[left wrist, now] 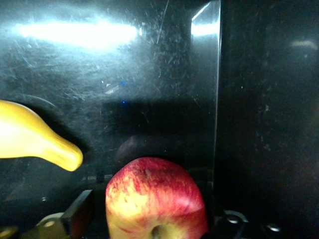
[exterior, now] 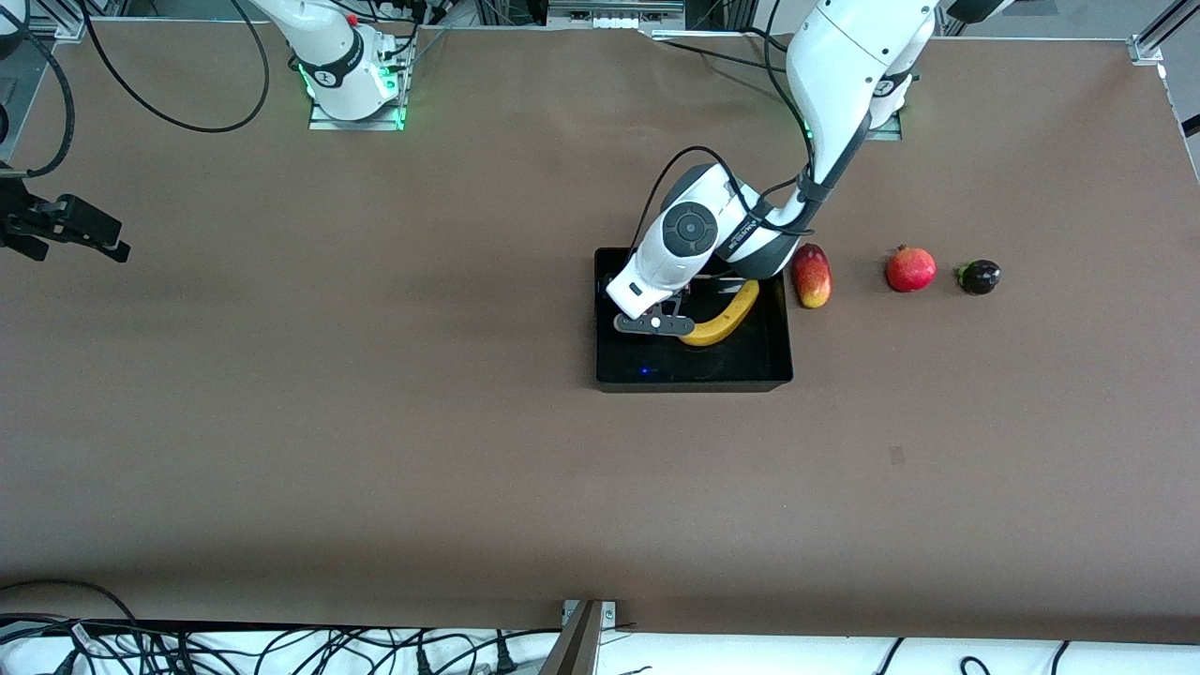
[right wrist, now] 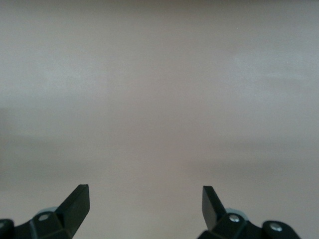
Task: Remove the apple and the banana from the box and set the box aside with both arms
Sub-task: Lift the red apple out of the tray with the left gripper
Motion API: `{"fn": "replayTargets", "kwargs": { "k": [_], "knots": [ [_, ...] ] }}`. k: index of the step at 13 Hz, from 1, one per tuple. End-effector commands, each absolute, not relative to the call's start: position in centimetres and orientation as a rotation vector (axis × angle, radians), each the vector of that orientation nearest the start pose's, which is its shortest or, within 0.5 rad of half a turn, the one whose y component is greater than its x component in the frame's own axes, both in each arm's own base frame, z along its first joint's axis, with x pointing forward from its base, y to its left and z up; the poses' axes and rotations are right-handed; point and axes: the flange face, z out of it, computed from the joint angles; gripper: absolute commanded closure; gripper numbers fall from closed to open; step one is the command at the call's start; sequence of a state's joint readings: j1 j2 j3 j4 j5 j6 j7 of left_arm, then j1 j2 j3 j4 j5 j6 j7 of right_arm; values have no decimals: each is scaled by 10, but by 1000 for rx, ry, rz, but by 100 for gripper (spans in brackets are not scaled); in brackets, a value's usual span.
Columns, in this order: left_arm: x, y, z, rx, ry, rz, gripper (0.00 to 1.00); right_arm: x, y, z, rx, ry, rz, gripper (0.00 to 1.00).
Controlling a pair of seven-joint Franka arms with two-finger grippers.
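Front view: the black box [exterior: 694,384] sits on the brown table [exterior: 375,422], toward the left arm's end of it, open side up. The left arm reaches down from its base into the box. The left gripper [exterior: 653,324] is low inside, in the part of the box toward the right arm's end.

Banana [exterior: 727,322]: lies in the box, curved, just beside the left gripper on the side toward the left arm's end. One tip points to the gripper.

Apple [left wrist: 157,199]: shows only in the left wrist view, since the arm covers it in the front view. It rests on the glossy box floor between the left gripper's fingers [left wrist: 82,209], red above, yellowish lower down. Jaws apart, one each side of the apple. A dark gap shows between the visible finger and the apple's skin, so it is straddled, not clamped. The banana tip lies close beside the apple, not touching it.

Right gripper [exterior: 103,239]: waits over bare table at the right arm's end, well apart from the box. The right wrist view shows its jaws wide apart with nothing between them.

Outside the box, in a row toward the left arm's end: an oblong red-yellow fruit [exterior: 812,276] just beside the box wall, then a pomegranate [exterior: 911,268], then a small dark fruit [exterior: 979,277].
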State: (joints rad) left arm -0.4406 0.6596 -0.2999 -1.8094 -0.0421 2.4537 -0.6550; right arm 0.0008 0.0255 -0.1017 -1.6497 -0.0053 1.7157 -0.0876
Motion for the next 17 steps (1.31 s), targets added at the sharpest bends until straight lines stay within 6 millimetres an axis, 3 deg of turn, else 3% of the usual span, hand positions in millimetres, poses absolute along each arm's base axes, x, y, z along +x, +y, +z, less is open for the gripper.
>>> {"fn": "replayTargets", "kwargs": {
  "k": [1, 2, 5, 9, 14, 17],
  "knots": [
    [496, -434, 202, -3294, 3, 165, 87, 574, -62, 583, -3140, 40, -102, 0],
    [496, -433, 205, -3290, -2, 170, 100, 576, -61, 583, -3141, 38, -121, 0],
    [501, -424, 233, -3268, -6, 182, 100, 578, -61, 581, -3141, 36, -126, 0],
    [525, -378, 302, -3237, -36, 178, 100, 580, -61, 580, -3141, 36, -128, 0],
    [571, -279, 341, -3236, 127, 178, 100, 579, -61, 580, -3141, 36, -126, 0],
    [597, -199, 336, -3222, 350, 223, 100, 580, -61, 580, -3141, 38, -128, 0]
  ]
}}
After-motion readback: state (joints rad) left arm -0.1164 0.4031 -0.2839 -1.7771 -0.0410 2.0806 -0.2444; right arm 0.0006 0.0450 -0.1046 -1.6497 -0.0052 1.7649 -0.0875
